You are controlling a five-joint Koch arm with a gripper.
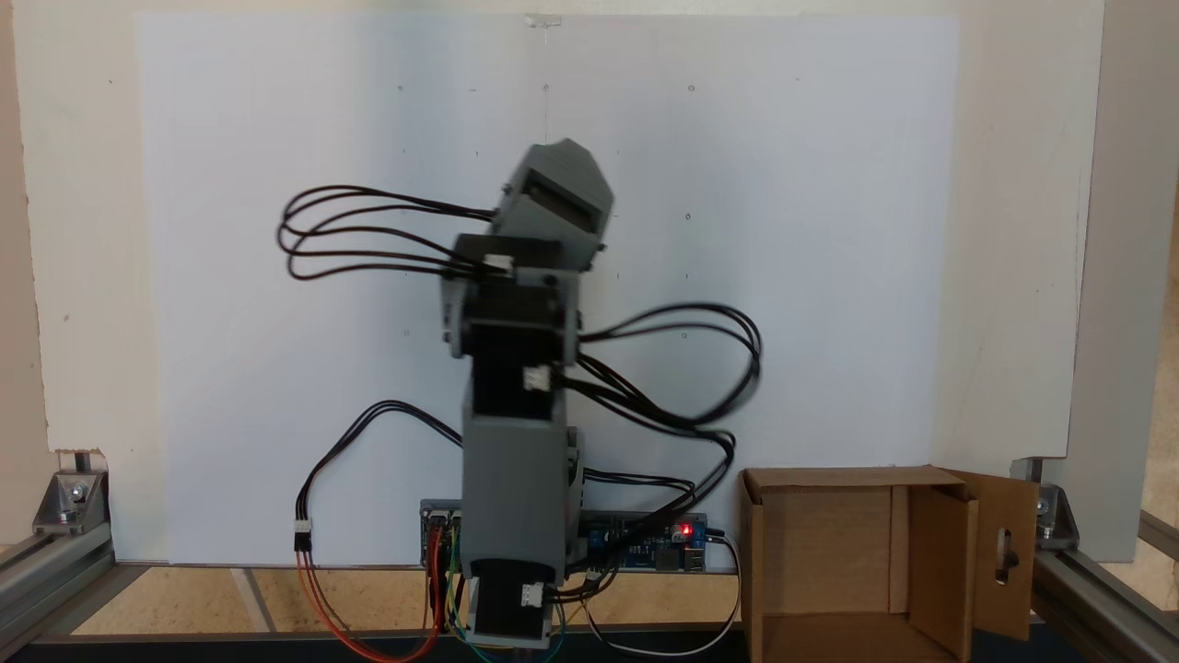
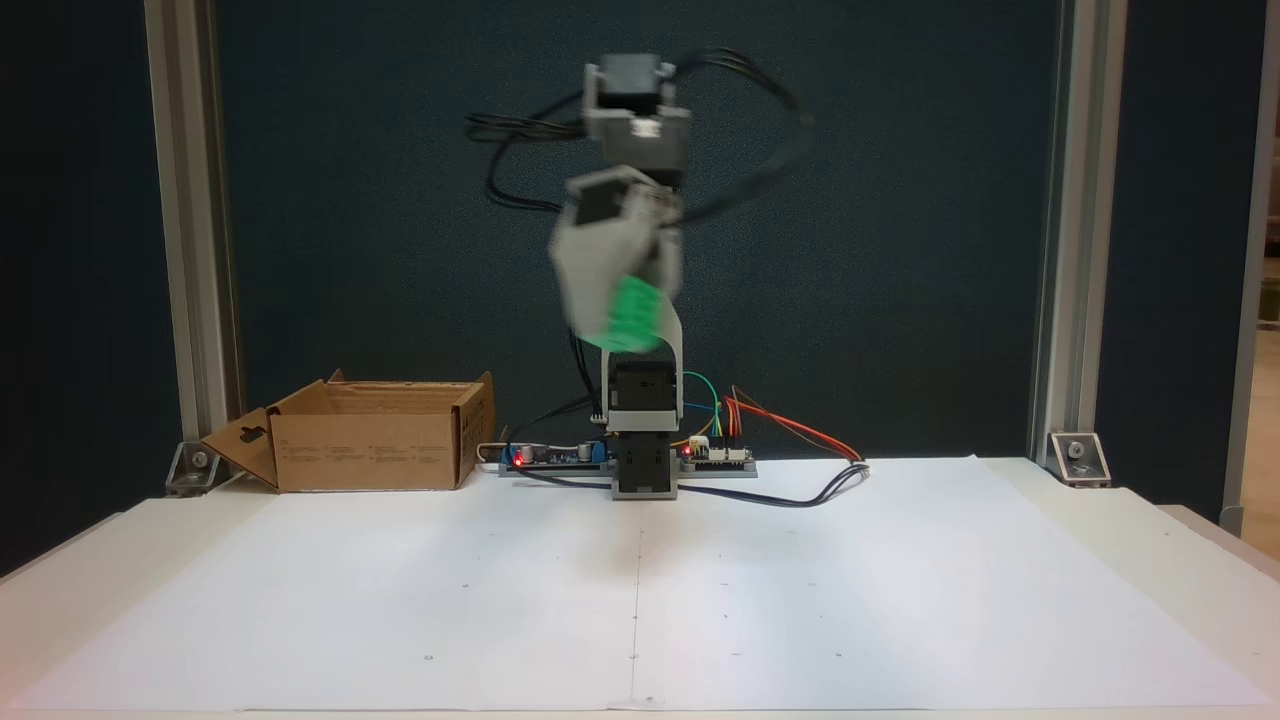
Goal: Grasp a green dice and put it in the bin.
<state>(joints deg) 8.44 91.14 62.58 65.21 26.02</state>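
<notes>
In a fixed view the claw (image 2: 628, 318) hung high above the white paper sheet (image 2: 640, 590), blurred by motion, with the green dice (image 2: 632, 316) clamped between its pale jaws, which were closed to about the cube's width; the dice showed as a bright green smear just below the grey wrist housing. The cardboard box (image 2: 370, 440) that served as the bin sat well below the claw and off to its left in that view, open-topped, with a keyhole-cut flap folded outward. The other fixed view looked at the arm's back, with the box (image 1: 847, 552) low on the right and the control board (image 1: 659, 543) beside the base. The dice looked like a light, rigid plastic cube, unlikely to deform or break, yet its smooth faces and rounded edges could let it slide or twist out under a fast swing. The safest hold was probably across two opposite flat faces, centred, clear of the corners.
</notes>
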